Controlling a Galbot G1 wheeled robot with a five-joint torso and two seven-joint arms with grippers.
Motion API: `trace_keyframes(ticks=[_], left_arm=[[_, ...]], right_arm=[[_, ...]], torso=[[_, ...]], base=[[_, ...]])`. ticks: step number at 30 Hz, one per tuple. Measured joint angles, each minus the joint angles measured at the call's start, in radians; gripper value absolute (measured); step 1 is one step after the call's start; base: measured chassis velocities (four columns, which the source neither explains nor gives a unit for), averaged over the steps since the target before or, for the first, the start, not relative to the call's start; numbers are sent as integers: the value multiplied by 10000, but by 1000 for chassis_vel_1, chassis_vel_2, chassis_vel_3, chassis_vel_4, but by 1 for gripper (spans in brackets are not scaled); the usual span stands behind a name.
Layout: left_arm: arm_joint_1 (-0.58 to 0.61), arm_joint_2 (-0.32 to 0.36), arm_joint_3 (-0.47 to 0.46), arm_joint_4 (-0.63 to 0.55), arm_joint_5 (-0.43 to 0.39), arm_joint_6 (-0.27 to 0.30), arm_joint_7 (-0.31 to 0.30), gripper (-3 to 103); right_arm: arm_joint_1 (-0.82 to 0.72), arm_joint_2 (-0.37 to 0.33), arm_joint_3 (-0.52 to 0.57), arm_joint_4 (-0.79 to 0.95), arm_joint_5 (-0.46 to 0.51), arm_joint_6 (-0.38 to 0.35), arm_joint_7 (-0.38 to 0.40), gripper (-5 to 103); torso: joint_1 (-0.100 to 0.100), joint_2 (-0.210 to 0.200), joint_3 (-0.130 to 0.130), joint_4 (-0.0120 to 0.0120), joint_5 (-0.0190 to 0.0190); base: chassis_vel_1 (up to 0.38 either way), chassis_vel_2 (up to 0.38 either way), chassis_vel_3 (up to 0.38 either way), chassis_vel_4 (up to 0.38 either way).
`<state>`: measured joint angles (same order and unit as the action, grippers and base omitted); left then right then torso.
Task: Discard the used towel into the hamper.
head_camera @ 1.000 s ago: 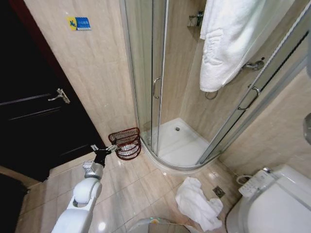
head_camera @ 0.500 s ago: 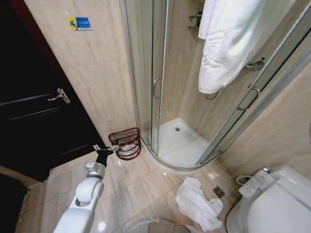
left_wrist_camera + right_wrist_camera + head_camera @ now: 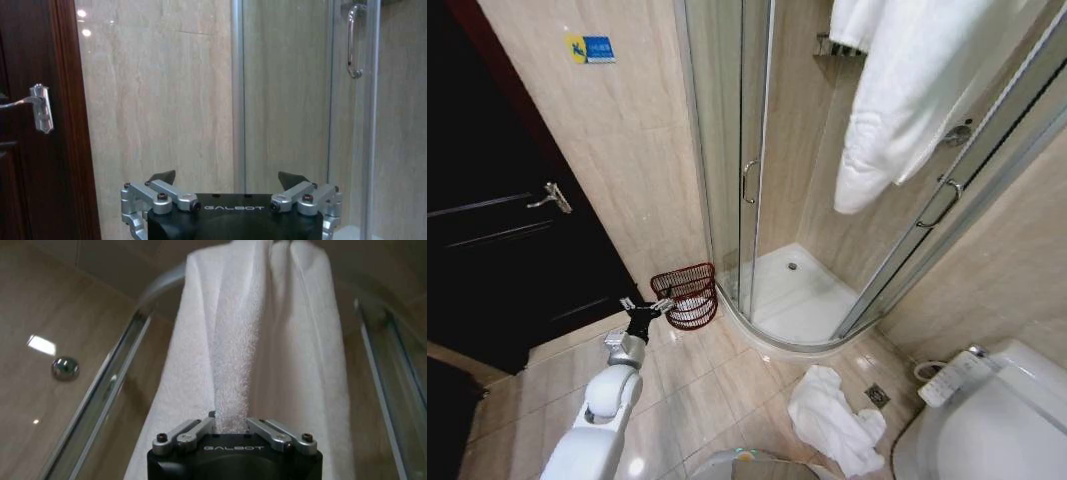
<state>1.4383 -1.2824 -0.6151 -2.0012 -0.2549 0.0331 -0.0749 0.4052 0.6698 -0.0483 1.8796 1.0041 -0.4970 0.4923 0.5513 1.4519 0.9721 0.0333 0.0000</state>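
Towel (image 3: 907,90): white terry cloth, hanging in long vertical folds over the top of the shower enclosure at about 1 o'clock in the head view, lower end free and tapering; in the right wrist view a fold of it is pinched at the gripper. Hamper (image 3: 685,294): small round dark red-brown wire basket, open top, standing upright, on the floor tiles against the wall at about 8 o'clock from centre, just beside the shower's curved base.

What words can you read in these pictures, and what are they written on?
"GALBOT": on the black body of the left gripper.
"GALBOT": on the black body of the right gripper, which is shut on the white towel.
Blue and yellow wall sign: print too small to read.
Toilet control panel: markings too small to read.
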Motion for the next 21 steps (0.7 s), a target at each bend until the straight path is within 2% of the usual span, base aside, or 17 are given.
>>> trace_keyframes(ticks=[7, 10, 11, 14, 15, 17, 20, 21], left_arm=[[-21, 28, 152, -18, 73, 23, -19, 100], [-26, 41, 286, -13, 145, 40, -39, 100], [-26, 41, 286, -13, 145, 40, -39, 100], [-117, 46, 526, 24, 242, 95, -81, 100], [-117, 46, 526, 24, 242, 95, -81, 100], [-210, 50, 701, 29, 283, 188, -116, 100], [-263, 67, 790, 33, 299, 231, -133, 100], [-306, 77, 854, 35, 306, 258, -142, 100]], right_arm=[[-2052, -800, 1252, 1061, 329, 52, -109, 5], [-3549, -1281, 2137, 1556, 341, 212, -248, 5], [-3549, -1281, 2137, 1556, 341, 212, -248, 5], [-5569, -1943, 3133, 2282, 273, 498, -286, 5], [-5569, -1943, 3133, 2282, 273, 498, -286, 5], [-6895, -2055, 4000, 2772, 232, 604, -225, 5], [-7735, -2013, 4564, 3001, 155, 632, -207, 5], [-8651, -1915, 5042, 3223, 56, 657, -205, 5]], torso=[[1, -1, 2, -1, 3], [0, -1, 1, -2, 6], [0, -1, 1, -2, 6], [0, -1, 0, -1, 3], [0, -1, 0, -1, 3], [1, -1, 0, -1, 1], [0, -1, 0, -2, -1], [0, -1, 0, -2, 4]], base=[[0, 0, 0, 0], [0, 0, 0, 0], [0, 0, 0, 0], [0, 0, 0, 0], [0, 0, 0, 0], [0, 0, 0, 0], [0, 0, 0, 0], [0, 0, 0, 0]])
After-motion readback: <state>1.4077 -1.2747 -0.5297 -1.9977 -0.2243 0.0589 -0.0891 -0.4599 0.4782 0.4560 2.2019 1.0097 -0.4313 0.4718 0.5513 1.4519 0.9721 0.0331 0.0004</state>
